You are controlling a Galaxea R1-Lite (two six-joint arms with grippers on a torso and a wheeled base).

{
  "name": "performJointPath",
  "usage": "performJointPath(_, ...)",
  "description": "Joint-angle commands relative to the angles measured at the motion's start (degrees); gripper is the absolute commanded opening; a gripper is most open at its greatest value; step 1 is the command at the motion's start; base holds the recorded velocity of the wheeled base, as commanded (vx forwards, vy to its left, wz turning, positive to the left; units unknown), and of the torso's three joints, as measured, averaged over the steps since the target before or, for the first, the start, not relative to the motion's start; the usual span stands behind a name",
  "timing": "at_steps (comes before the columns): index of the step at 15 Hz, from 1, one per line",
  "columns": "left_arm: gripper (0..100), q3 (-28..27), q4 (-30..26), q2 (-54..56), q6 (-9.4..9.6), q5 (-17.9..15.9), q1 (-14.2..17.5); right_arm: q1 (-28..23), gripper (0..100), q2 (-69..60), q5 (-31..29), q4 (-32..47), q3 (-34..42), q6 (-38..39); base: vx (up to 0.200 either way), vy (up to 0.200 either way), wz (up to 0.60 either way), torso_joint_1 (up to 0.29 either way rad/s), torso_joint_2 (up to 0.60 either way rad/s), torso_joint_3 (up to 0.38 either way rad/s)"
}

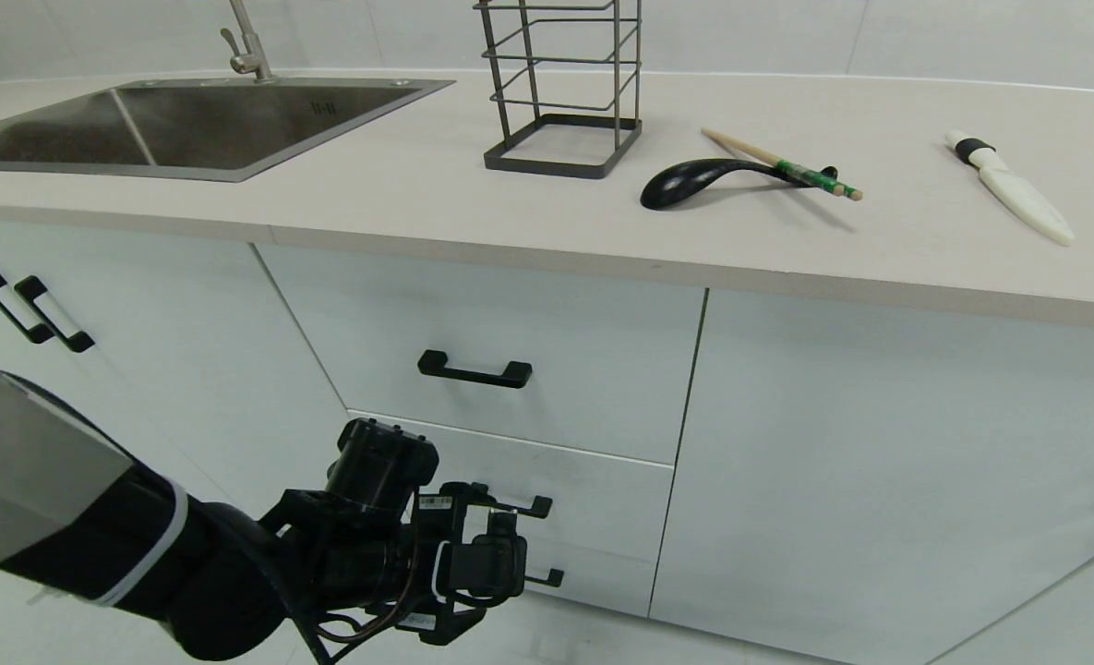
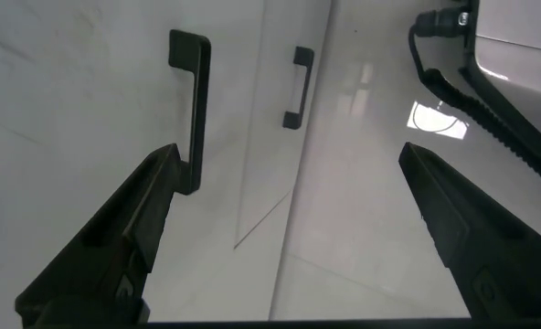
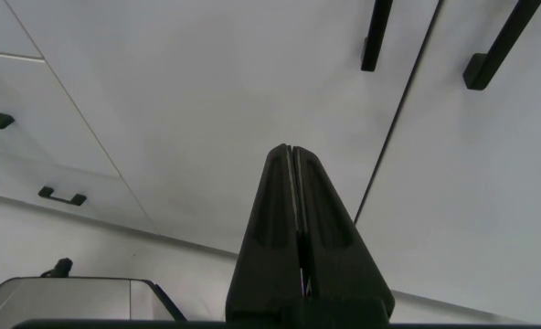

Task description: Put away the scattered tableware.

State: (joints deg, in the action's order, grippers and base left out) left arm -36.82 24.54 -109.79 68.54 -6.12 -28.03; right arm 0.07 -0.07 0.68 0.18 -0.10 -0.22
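Lying on the smooth pale countertop [image 1: 417,199], right of the dark wire rack [image 1: 560,92]: glossy black spoon [image 1: 694,180], rounded bowl pointing left, curved handle running right; thin wooden chopsticks [image 1: 782,164] crossing that handle's end, slanting from far left to near right; farther right, white tapered knife [image 1: 1013,189], tip pointing near right. Hanging low before the drawers, fingers spreading wide and gripping nothing: left gripper [image 1: 551,543]. Pressing its fingers together, also empty: right gripper [image 3: 293,151].

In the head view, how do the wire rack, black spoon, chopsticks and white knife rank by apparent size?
1. wire rack
2. black spoon
3. chopsticks and white knife: similar length, not ranked.
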Motion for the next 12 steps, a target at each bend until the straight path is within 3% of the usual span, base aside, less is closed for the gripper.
performJointPath(1,100,-1.59,1.92,-3.06,-0.77,1.20,-0.01,0.01,0,0.07,0.02,-0.01,0.01,-0.04,0.000,0.000,0.00,0.000,0.00,0.000)
performJointPath(3,100,-1.68,3.41,-4.91,-1.83,1.29,-0.01,0.01,0,0.07,0.02,-0.01,0.01,-0.04,0.000,0.000,0.00,0.000,0.00,0.000)
performJointPath(12,100,-4.14,3.76,-8.86,-1.83,1.29,-0.01,0.01,0,0.07,0.02,-0.01,0.01,-0.04,0.000,0.000,0.00,0.000,0.00,0.000)
